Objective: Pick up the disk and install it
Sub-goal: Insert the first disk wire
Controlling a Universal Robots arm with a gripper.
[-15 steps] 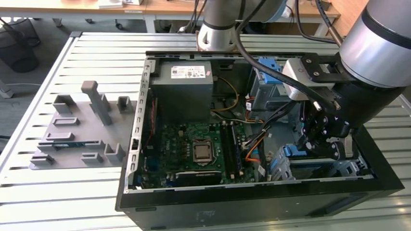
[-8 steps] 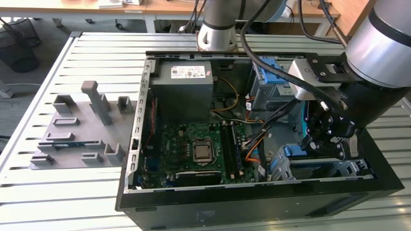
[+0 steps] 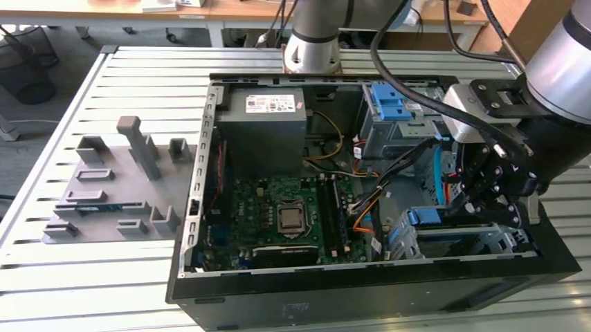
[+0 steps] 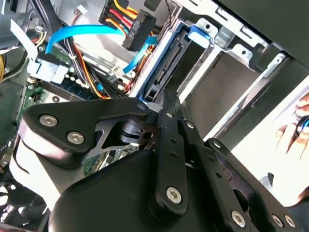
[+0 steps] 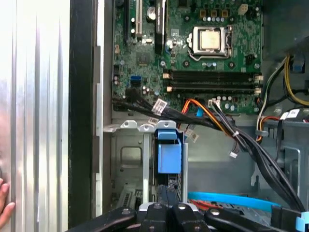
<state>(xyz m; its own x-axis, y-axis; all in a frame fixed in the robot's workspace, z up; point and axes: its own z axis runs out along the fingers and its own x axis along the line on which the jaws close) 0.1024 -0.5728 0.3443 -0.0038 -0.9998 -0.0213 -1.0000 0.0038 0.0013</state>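
Standing on edge in its slot, the disk (image 5: 169, 157) sits in the grey drive bay (image 5: 128, 159) at the front corner of the computer case (image 3: 369, 273). That is roughly four o'clock from the case's middle in the exterior view. Its blue carrier frame shows above the bay's metal lip.

The gripper (image 4: 166, 99) is directly over it, its fingers drawn close into a narrow tip that meets the disk's upper edge. Whether they pinch the frame or only bear on it I cannot tell. The step in hand looks like seating: the disk is in the bay but appears to stand slightly proud of it.

Doing this well, I judge, means pressing straight along the slot. The disk should stay square to the bay walls so the carrier's rails do not bind. The force should be light and even, ending once the frame sits flush.

The cables (image 5: 227, 128) lie at about ten o'clock from the bay in the exterior view, between it and the motherboard (image 3: 286, 207). Their loose connectors could snag under the disk's connector end, so they should stay clear of the slot.

A person's hand (image 4: 292, 135) rests just outside the case wall near the bay. At nine o'clock from the case, a grey parts fixture (image 3: 111, 200) stands on the tabletop (image 3: 93, 290).
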